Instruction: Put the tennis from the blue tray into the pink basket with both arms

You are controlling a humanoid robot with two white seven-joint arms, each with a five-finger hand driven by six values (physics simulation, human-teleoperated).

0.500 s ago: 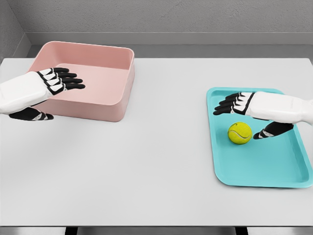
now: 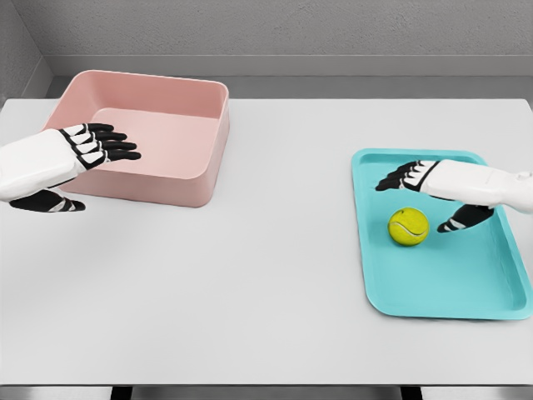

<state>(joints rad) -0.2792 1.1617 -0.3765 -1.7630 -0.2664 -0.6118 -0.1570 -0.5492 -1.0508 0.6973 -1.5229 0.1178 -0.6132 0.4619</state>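
A yellow tennis ball [image 2: 408, 227] lies in the blue tray [image 2: 441, 287] at the right of the white table. My right hand [image 2: 425, 200] hovers just behind and to the right of the ball, fingers spread toward the left, thumb low beside the ball, holding nothing. The pink basket [image 2: 166, 179] stands at the back left. My left hand [image 2: 87, 162] hangs over the basket's front left corner, fingers stretched out to the right, thumb below, nothing in it.
The white table [image 2: 266, 275] ends at a front edge near the bottom of the view. A grey wall runs behind the table.
The right hand has drawn back a little to the right and up from the ball. The left hand has shifted slightly left and down. The ball has not moved.
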